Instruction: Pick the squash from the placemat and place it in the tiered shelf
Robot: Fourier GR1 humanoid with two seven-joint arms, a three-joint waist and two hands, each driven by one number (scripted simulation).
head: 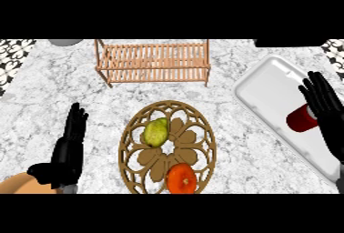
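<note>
A green-yellow squash [155,132] lies on the left half of a round, brown openwork placemat [199,132] in the middle of the counter. An orange fruit [180,179] sits at the mat's near edge. The wooden tiered shelf [153,61] stands at the back, beyond the mat, with nothing on its slats. My left hand [69,146] is open, fingers straight and pointing away, to the left of the mat and apart from it. My right hand [326,107] is open at the right edge, over the white tray.
A white tray [275,91] lies at the right with a red cylinder [301,118] on it, partly behind my right hand. A tan round object [17,184] shows at the lower left corner. A grey object [66,42] sits at the back left. Patterned tiles border the marble counter.
</note>
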